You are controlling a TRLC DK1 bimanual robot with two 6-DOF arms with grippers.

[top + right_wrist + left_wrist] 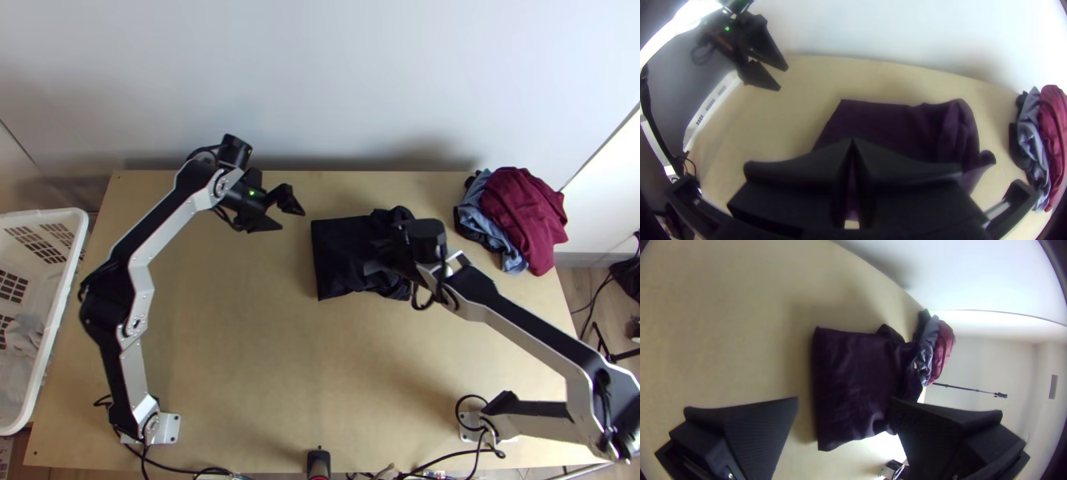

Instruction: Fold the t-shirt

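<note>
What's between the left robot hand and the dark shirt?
Just a short stretch of the wooden table lies between the left gripper and the dark shirt, as the top and right wrist views show.

Silver-grey links (166, 238), black joints (106, 314), black cables (457, 412), green light (252, 192)

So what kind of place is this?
Probably a robot lab or workroom: two robot arms stand at a wooden table, with piled clothes on it and a white plastic basket beside it.
</note>
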